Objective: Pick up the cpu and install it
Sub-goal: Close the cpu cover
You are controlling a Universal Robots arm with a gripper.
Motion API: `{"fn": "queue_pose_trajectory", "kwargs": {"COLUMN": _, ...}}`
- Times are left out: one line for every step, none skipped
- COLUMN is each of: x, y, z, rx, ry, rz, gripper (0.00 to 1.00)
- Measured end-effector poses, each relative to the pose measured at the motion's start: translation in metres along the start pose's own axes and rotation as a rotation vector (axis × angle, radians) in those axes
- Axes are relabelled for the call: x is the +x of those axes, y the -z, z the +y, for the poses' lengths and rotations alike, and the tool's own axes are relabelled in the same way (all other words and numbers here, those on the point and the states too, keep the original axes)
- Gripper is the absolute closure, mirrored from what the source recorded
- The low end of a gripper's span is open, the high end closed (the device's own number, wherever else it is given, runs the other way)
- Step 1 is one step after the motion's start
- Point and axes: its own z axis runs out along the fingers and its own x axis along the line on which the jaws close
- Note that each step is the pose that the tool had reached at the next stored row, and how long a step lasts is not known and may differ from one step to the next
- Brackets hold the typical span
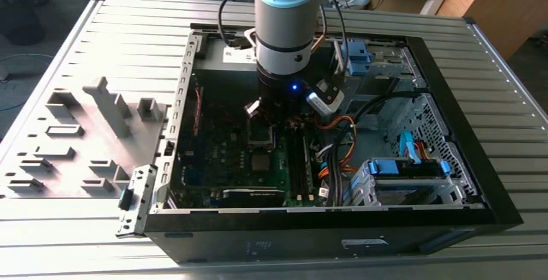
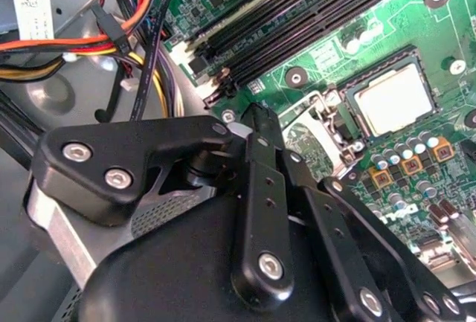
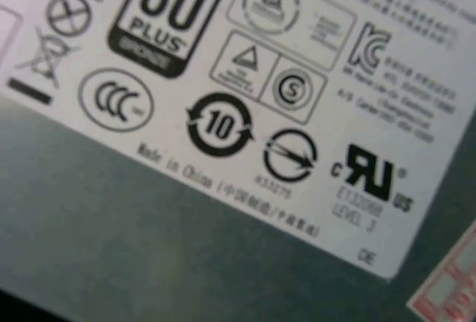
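The cpu (image 2: 393,99) lies in the socket (image 1: 260,136), just at 6 o'clock of the end effector (image 1: 261,114) in the exterior view. The end effector is shut; nothing shows in it. Placing looks done, and any retreat calls for not nudging the chip.

Open computer case (image 1: 283,238) sits mid-table (image 1: 128,29), grey fixture tray (image 1: 77,145) at its nine o'clock. Inside: green motherboard (image 1: 227,146) centre, blue drive caddy (image 1: 404,168) at four o'clock, orange cables (image 2: 44,47) alongside.

On grey box (image 3: 111,240), white label (image 3: 245,106): certification marks, warning triangles, crossed-out bin sign.
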Motion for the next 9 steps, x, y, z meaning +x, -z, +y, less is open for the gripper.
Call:
{"fn": "queue_pose_trajectory", "kwargs": {"x": 0.0006, "y": 0.0000, "z": 0.0003, "rx": -0.0011, "ry": 0.000, "rz": -0.0008, "gripper": 0.89}}
{"fn": "queue_pose_trajectory", "kwargs": {"x": 0.0013, "y": 0.0001, "z": 0.0006, "rx": -0.0021, "ry": 0.000, "rz": -0.0015, "gripper": 0.89}}
{"fn": "queue_pose_trajectory", "kwargs": {"x": 0.0018, "y": 0.0001, "z": 0.0009, "rx": -0.0027, "ry": 0.000, "rz": -0.0019, "gripper": 0.89}}
{"fn": "queue_pose_trajectory", "kwargs": {"x": 0.0022, "y": 0.0001, "z": 0.0011, "rx": -0.0031, "ry": 0.000, "rz": -0.0021, "gripper": 0.89}}
{"fn": "queue_pose_trajectory", "kwargs": {"x": 0.0023, "y": 0.0001, "z": 0.0012, "rx": -0.0032, "ry": 0.000, "rz": -0.0021, "gripper": 0.89}}
{"fn": "queue_pose_trajectory", "kwargs": {"x": 0.0023, "y": 0.0001, "z": 0.0012, "rx": -0.0034, "ry": 0.000, "rz": -0.0022, "gripper": 0.89}}
{"fn": "queue_pose_trajectory", "kwargs": {"x": 0.0024, "y": 0.0001, "z": 0.0012, "rx": -0.0033, "ry": 0.000, "rz": -0.0021, "gripper": 0.89}}
{"fn": "queue_pose_trajectory", "kwargs": {"x": 0.0025, "y": 0.0001, "z": 0.0012, "rx": -0.0033, "ry": 0.000, "rz": -0.0021, "gripper": 0.89}}
{"fn": "queue_pose_trajectory", "kwargs": {"x": 0.0025, "y": 0.0001, "z": 0.0011, "rx": -0.0033, "ry": 0.000, "rz": -0.0022, "gripper": 0.89}}
